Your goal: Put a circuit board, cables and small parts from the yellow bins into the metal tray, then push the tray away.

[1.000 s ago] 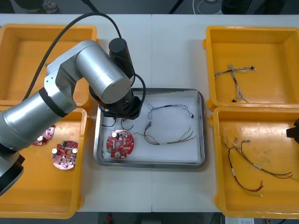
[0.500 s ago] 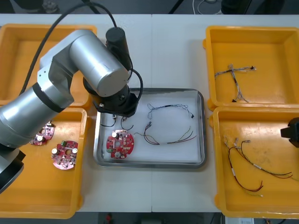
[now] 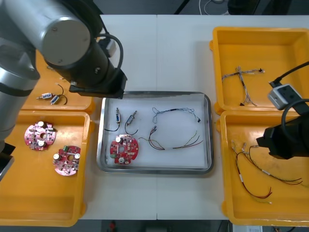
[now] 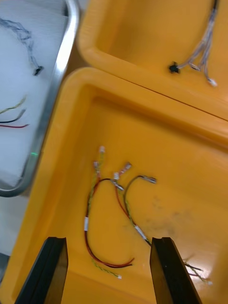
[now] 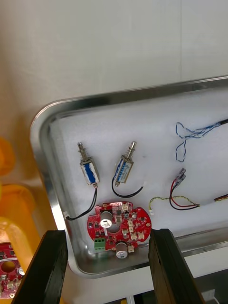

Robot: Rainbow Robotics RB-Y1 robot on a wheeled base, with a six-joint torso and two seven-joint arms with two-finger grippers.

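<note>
The metal tray [image 3: 208, 130] sits mid-table, white inside. In it lie a round red circuit board [image 3: 124, 150], two small metal parts [image 3: 117, 117] with black leads, a twisted blue and white cable [image 3: 174, 113] and a red and yellow cable [image 3: 175, 141]. My left gripper [image 5: 107, 235] is open, raised above the tray's left end; board [image 5: 118, 227] and parts [image 5: 89, 168] lie below its fingers. My right gripper [image 4: 108, 240] hangs open over the near right yellow bin [image 3: 231, 203], above red and yellow cables [image 4: 111, 209].
The near left bin [image 3: 48, 203] holds two more circuit boards [image 3: 66, 160]. Small metal parts [image 3: 52, 98] lie in the far left bin. The far right bin [image 3: 222, 63] holds a cable [image 3: 241, 77]. The left arm [image 3: 63, 38] covers much of the far left corner.
The left arm has lifted and drawn back to the far left, uncovering two small metal parts in the tray. The right arm has come in over the near right bin.
</note>
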